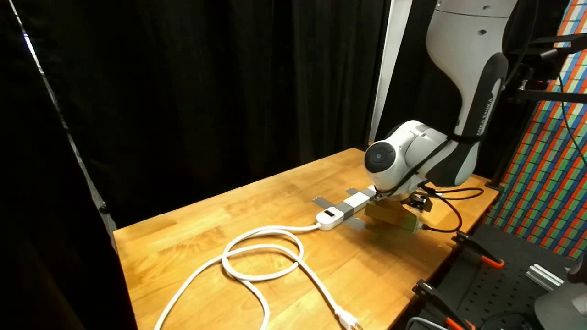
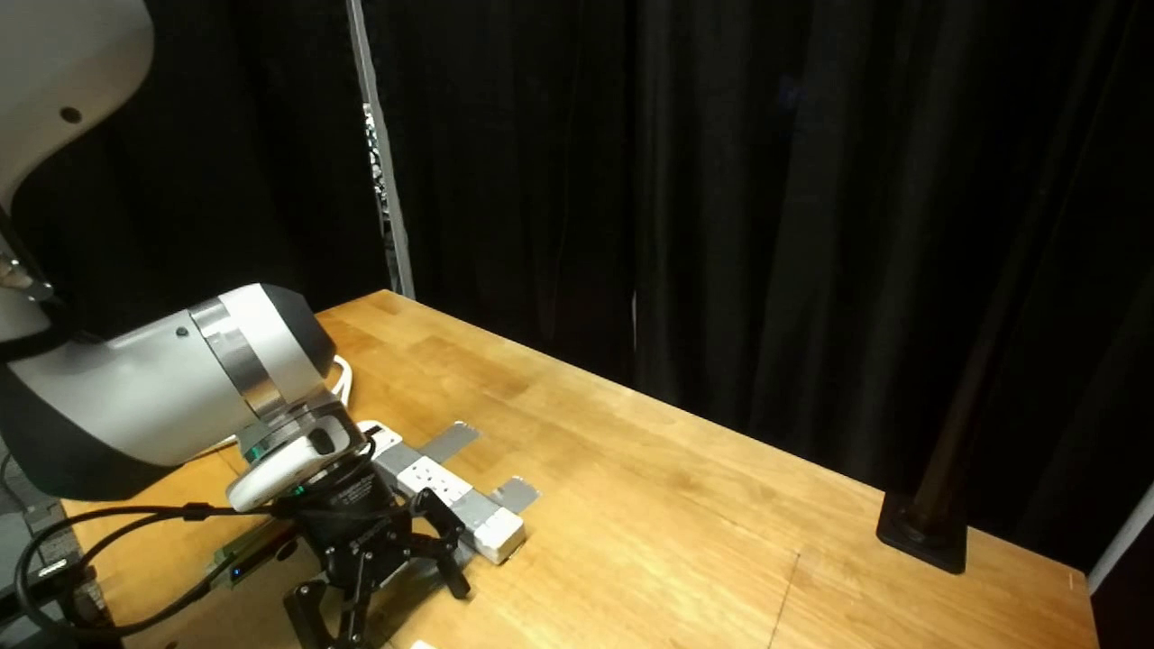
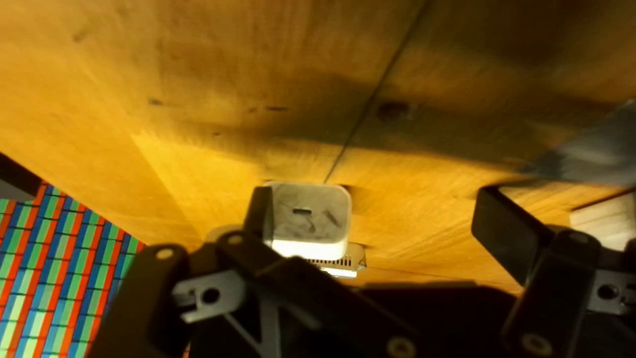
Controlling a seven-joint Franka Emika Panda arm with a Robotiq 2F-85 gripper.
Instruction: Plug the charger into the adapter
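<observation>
Presumably light, stiff and slick, the small white plastic cube-like charger (image 3: 309, 219) is best gripped across its flat sides. In the wrist view it sits toward nine o'clock inside the black two-fingered gripper (image 3: 376, 219), spread wide, clamping nothing; whether the nearer black pad (image 3: 258, 211) touches, I cannot tell.

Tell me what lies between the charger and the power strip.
In the wrist view, wooden tabletop shows next to the charger, then one finger of the open gripper stands before the power strip.
</observation>
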